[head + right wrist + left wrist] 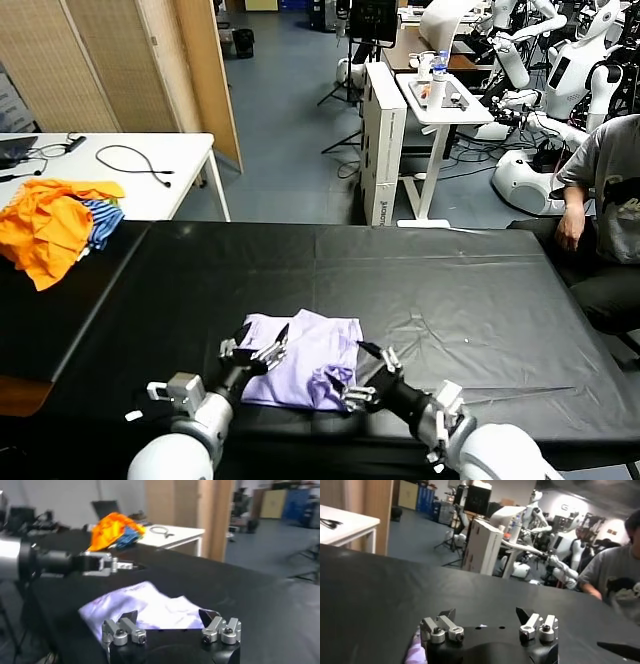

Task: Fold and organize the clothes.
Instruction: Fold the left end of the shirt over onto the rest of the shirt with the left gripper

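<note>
The pale lavender T-shirt (pixel 300 362) lies fairly flat in a rough square, bunched at its front right, on the black table (pixel 460 290), near its front edge. It also shows in the right wrist view (pixel 145 607), and a sliver of it shows in the left wrist view (pixel 416 652). My left gripper (pixel 257 348) is open and empty at the shirt's left edge, just above it. My right gripper (pixel 366 374) is open and empty at the shirt's front right corner. The left gripper also shows farther off in the right wrist view (pixel 107 564).
A pile of bright orange garments with a blue-and-white striped one (pixel 55 222) lies at the table's far left. A white table with cables (pixel 120 165) stands behind it. A seated person (pixel 600 200) is at the right edge.
</note>
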`<act>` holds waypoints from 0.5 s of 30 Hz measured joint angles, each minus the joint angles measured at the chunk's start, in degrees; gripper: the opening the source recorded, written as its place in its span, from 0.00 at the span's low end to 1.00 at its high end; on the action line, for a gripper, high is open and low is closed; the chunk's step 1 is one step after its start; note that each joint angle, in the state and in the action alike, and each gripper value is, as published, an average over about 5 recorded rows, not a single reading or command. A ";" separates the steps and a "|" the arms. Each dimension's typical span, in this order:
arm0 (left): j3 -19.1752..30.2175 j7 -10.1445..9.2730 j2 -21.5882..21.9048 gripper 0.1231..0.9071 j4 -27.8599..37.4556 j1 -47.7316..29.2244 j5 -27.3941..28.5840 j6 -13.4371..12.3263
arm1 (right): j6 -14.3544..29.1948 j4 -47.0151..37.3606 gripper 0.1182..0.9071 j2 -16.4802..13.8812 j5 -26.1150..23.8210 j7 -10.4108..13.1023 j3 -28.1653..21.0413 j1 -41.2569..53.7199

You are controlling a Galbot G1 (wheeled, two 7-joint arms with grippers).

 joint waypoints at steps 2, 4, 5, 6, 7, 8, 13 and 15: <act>-0.12 -0.01 -0.21 1.00 0.18 0.44 0.79 -0.13 | -1.08 -0.89 1.00 0.36 -1.00 0.35 -2.21 1.95; -0.16 -0.01 -0.41 1.00 0.38 0.81 1.52 -0.25 | -2.18 -1.67 1.00 0.82 -2.30 0.49 -4.29 3.77; -0.18 -0.01 -0.50 1.00 0.48 0.94 1.83 -0.31 | -2.71 -1.97 1.00 1.02 -2.92 0.56 -5.19 4.51; -0.18 -0.01 -0.56 1.00 0.56 1.04 2.08 -0.36 | -3.20 -2.19 1.00 1.17 -3.47 0.70 -5.96 5.11; -0.19 -0.01 -0.61 1.00 0.64 1.12 2.27 -0.39 | -3.71 -2.35 1.00 1.27 -3.90 0.90 -6.59 5.57; -0.20 -0.02 -0.63 1.00 0.71 1.17 2.41 -0.42 | -4.19 -2.40 1.00 1.31 -4.14 1.18 -7.03 5.84; -0.23 -0.08 -0.55 1.00 1.01 1.08 2.60 -0.44 | -6.50 -1.00 1.00 0.53 -4.28 3.32 -6.61 4.71; -0.20 -0.09 -0.54 1.00 1.20 0.92 2.62 -0.45 | -7.60 0.15 1.00 0.25 -4.28 4.81 -5.46 3.34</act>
